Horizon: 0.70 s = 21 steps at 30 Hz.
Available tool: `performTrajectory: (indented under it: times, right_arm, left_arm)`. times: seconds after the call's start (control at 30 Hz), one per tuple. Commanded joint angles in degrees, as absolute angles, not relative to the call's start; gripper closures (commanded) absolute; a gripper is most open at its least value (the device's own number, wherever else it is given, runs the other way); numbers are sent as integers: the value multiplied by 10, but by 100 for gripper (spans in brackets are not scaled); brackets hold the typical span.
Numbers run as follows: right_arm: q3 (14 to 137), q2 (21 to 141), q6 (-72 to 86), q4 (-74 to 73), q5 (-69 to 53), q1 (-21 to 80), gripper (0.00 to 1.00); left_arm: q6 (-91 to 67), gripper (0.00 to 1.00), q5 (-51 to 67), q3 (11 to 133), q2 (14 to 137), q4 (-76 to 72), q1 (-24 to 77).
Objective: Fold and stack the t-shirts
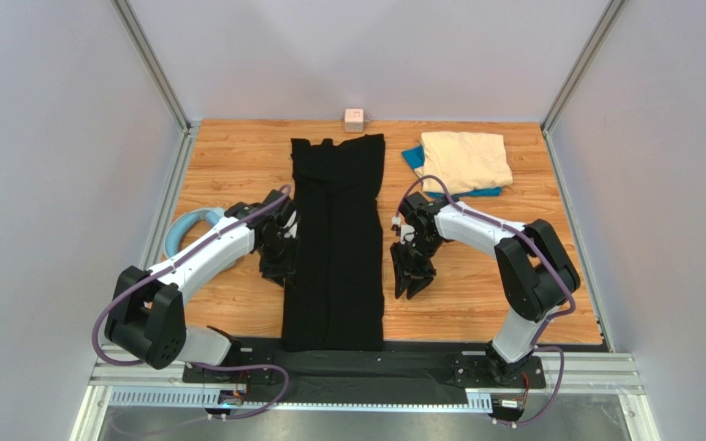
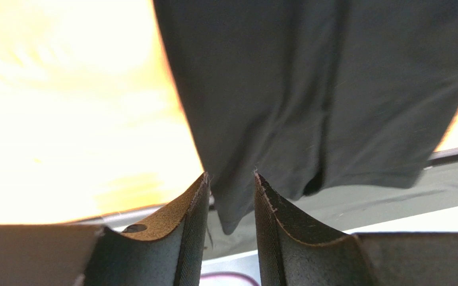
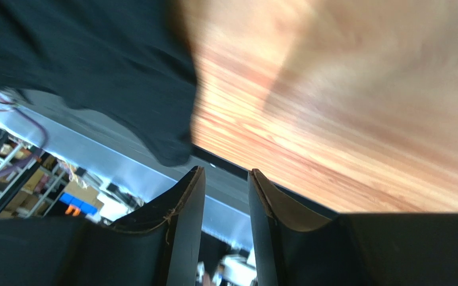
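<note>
We see a wooden table (image 1: 237,156) carrying a long black t-shirt (image 1: 336,248) down its middle, a blue t-shirt (image 1: 411,158) far right under a cream t-shirt (image 1: 465,161), a pink cube (image 1: 355,118) and a light-blue ring (image 1: 186,223).

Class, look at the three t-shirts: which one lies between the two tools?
The black t-shirt, a long folded strip down the middle. The cream t-shirt lies stacked on the blue t-shirt, far right.

Top view even, sharp. Left wrist: table (image 2: 64,107) blown out, black t-shirt (image 2: 309,89) soft. Right wrist: motion-blurred.
</note>
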<state>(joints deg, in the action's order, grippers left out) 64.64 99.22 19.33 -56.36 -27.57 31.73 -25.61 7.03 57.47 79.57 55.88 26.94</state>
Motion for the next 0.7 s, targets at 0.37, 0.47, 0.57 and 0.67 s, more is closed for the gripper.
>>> performTrajectory:
  times: [0.37, 0.47, 0.57, 0.67]
  right_arm:
    - [569, 950, 176, -558, -344, 340, 53]
    - [556, 949, 186, -544, -354, 357, 52]
    - [531, 952, 206, -513, -374, 373, 51]
    - [519, 959, 222, -489, -377, 398, 50]
  left_arm:
    - [-301, 56, 174, 490, 858, 599, 236]
    - [-313, 55, 210, 456, 842, 587, 234]
    - [-322, 55, 214, 442, 823, 597, 234]
    - [-329, 55, 187, 435, 803, 625, 233]
